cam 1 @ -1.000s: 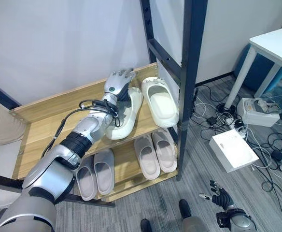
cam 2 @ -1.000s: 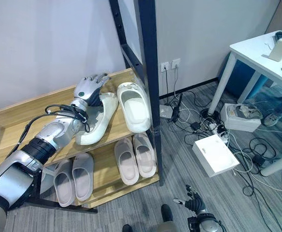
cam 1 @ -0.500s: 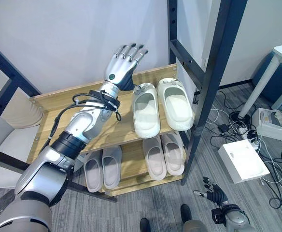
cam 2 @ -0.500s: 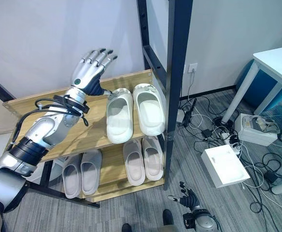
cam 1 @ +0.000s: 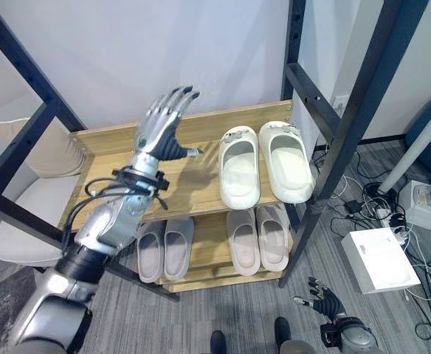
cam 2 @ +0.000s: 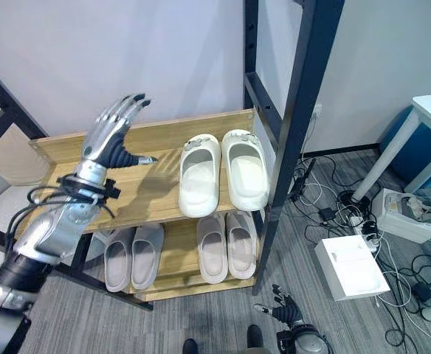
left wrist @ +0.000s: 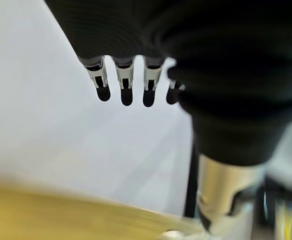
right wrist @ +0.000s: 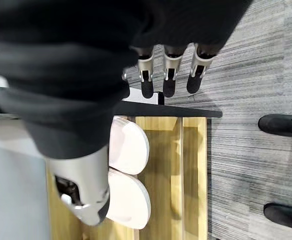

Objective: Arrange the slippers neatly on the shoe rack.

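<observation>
The left hand (cam 1: 164, 125) is raised above the upper shelf (cam 1: 119, 184) of the wooden shoe rack (cam 2: 160, 133), fingers straight and spread, thumb out to the side; it holds nothing and touches nothing. To its right, on the same shelf, two white slippers (cam 1: 239, 167) lie side by side with toes toward the wall, the pair close to the rack's right end and just beside a dark metal post (cam 1: 333, 155). The lower shelf (cam 2: 167, 284) carries four slippers in two pairs: a grey pair (cam 1: 164, 247) toward the left and a beige pair (cam 1: 260, 237) under the white ones. The grey pair's toe ends are hidden under the upper shelf and partly behind the left arm. Farther right on the floor (cam 1: 238, 317) sits a white box (cam 1: 381, 258) among loose cables, and a white surface's leg (cam 2: 392, 147) is cut off at the edge. The right hand (cam 1: 320, 299) hangs low near the floor with fingers loosely extended and empty; its wrist view shows straight fingers (right wrist: 168, 82) over the rack's bottom corner.
</observation>
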Motion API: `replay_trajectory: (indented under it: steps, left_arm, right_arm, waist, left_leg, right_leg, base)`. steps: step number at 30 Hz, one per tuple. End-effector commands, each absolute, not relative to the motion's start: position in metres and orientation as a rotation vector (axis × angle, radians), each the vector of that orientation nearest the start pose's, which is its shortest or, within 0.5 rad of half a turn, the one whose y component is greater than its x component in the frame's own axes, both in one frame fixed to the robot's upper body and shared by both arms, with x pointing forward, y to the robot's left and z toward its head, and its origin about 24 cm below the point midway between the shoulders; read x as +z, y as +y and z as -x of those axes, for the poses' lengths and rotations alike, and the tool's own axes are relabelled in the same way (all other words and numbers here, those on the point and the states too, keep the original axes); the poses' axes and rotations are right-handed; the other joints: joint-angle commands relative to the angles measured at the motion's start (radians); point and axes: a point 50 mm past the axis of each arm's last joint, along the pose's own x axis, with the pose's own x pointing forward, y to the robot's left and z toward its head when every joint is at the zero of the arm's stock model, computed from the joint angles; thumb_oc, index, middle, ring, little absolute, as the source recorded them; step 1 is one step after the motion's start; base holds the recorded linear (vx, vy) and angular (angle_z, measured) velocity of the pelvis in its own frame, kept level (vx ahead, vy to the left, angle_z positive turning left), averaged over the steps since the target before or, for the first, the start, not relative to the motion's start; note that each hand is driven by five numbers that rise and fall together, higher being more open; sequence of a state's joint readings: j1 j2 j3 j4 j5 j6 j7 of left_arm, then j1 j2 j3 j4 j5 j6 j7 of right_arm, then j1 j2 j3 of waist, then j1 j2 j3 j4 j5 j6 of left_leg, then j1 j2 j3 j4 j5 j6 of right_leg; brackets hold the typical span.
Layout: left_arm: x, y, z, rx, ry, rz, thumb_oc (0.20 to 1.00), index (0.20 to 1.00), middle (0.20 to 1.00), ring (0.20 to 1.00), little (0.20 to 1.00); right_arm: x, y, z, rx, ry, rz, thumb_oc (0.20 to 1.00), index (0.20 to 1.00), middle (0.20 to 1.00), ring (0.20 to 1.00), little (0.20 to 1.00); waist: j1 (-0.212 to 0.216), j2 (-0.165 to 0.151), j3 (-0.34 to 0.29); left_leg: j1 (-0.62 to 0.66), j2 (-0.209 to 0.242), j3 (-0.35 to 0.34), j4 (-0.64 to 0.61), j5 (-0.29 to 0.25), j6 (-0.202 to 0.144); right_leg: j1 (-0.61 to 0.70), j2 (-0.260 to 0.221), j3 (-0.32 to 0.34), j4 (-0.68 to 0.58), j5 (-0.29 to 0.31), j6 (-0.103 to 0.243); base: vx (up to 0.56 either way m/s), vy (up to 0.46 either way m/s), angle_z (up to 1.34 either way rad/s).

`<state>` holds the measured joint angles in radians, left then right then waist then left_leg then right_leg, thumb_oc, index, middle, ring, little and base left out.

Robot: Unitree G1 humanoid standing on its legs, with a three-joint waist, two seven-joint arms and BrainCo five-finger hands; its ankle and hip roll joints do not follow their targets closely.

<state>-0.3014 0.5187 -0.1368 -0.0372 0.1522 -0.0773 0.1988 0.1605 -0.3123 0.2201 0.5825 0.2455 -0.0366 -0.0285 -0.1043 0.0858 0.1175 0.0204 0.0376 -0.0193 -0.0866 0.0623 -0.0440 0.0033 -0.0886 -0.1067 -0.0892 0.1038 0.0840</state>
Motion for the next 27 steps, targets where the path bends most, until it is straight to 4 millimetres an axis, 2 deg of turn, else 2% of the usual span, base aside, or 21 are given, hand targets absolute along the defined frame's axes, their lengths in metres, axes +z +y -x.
replay_trajectory:
  steps: [1, 5, 7, 8, 10, 12, 20, 27]
  left_arm:
    - [0.167, 0.183, -0.301, -0.125, -0.478, -0.337, 1.000, 1.000, 1.000, 1.000, 1.000]
    - [0.148, 0.160, -0.289, -0.311, -0.364, -0.040, 1.000, 1.000, 1.000, 1.000, 1.000]
    - [0.141, 0.154, -0.286, -0.365, -0.309, 0.018, 1.000, 1.000, 1.000, 1.000, 1.000]
    - [0.135, 0.147, -0.284, -0.405, -0.253, 0.099, 1.000, 1.000, 1.000, 1.000, 1.000]
    - [0.134, 0.144, -0.284, -0.420, -0.241, 0.105, 1.000, 1.000, 1.000, 1.000, 1.000]
    - [0.130, 0.133, -0.286, -0.436, -0.199, 0.192, 1.000, 1.000, 1.000, 1.000, 1.000]
    - [0.136, 0.114, -0.298, -0.476, -0.190, 0.191, 1.000, 1.000, 1.000, 1.000, 1.000]
    - [0.128, 0.105, -0.314, -0.411, -0.164, 0.163, 1.000, 1.000, 1.000, 1.000, 1.000]
  right_arm:
    - [-0.101, -0.206, -0.159, 0.022, 0.690, 0.111, 1.000, 1.000, 1.000, 1.000, 1.000]
    - [-0.101, -0.210, -0.157, 0.034, 0.705, 0.117, 1.000, 1.000, 1.000, 1.000, 1.000]
    - [-0.102, -0.211, -0.156, 0.048, 0.713, 0.124, 1.000, 1.000, 1.000, 1.000, 1.000]
    - [-0.103, -0.210, -0.155, 0.066, 0.724, 0.130, 1.000, 1.000, 1.000, 1.000, 1.000]
    - [-0.103, -0.209, -0.154, 0.075, 0.725, 0.130, 1.000, 1.000, 1.000, 1.000, 1.000]
    - [-0.103, -0.208, -0.154, 0.092, 0.732, 0.134, 1.000, 1.000, 1.000, 1.000, 1.000]
    - [-0.104, -0.207, -0.152, 0.126, 0.748, 0.143, 1.000, 1.000, 1.000, 1.000, 1.000]
    - [-0.100, -0.206, -0.155, 0.131, 0.730, 0.145, 1.000, 1.000, 1.000, 1.000, 1.000]
  waist:
    - [0.013, -0.035, -0.017]
    - [0.011, -0.033, -0.016]
    - [0.009, -0.031, -0.015]
    - [0.007, -0.031, -0.015]
    - [0.005, -0.032, -0.015]
    - [-0.002, -0.031, -0.015]
    - [-0.017, -0.025, -0.014]
    - [-0.038, -0.019, -0.013]
  left_leg:
    - [0.019, -0.013, -0.025, -0.001, -0.054, -0.012]
    - [0.017, -0.014, -0.031, -0.001, -0.052, -0.012]
    - [0.017, -0.013, -0.033, -0.001, -0.051, -0.012]
    - [0.015, -0.012, -0.033, -0.001, -0.050, -0.013]
    - [0.014, -0.011, -0.034, -0.001, -0.050, -0.013]
    - [0.012, -0.011, -0.034, -0.001, -0.048, -0.014]
    - [0.012, -0.008, -0.024, -0.001, -0.049, -0.016]
    - [0.012, -0.008, -0.013, -0.001, -0.053, -0.015]
  right_leg:
    - [0.072, -0.008, -0.010, 0.002, -0.130, 0.031]
    - [0.074, -0.007, -0.014, 0.002, -0.131, 0.031]
    - [0.074, -0.006, -0.016, 0.002, -0.132, 0.031]
    - [0.073, -0.006, -0.016, 0.002, -0.133, 0.031]
    - [0.071, -0.006, -0.015, 0.002, -0.133, 0.031]
    - [0.070, -0.005, -0.012, 0.002, -0.134, 0.032]
    - [0.063, -0.002, -0.004, 0.002, -0.136, 0.032]
    - [0.057, -0.004, 0.006, 0.002, -0.137, 0.034]
  base:
    - [0.00, 0.003, 0.15]
    - [0.00, 0.000, 0.03]
    - [0.00, 0.000, 0.00]
    - [0.00, 0.000, 0.00]
    - [0.00, 0.000, 0.00]
    - [0.00, 0.000, 0.00]
    - [0.00, 0.000, 0.00]
    - [0.00, -0.001, 0.00]
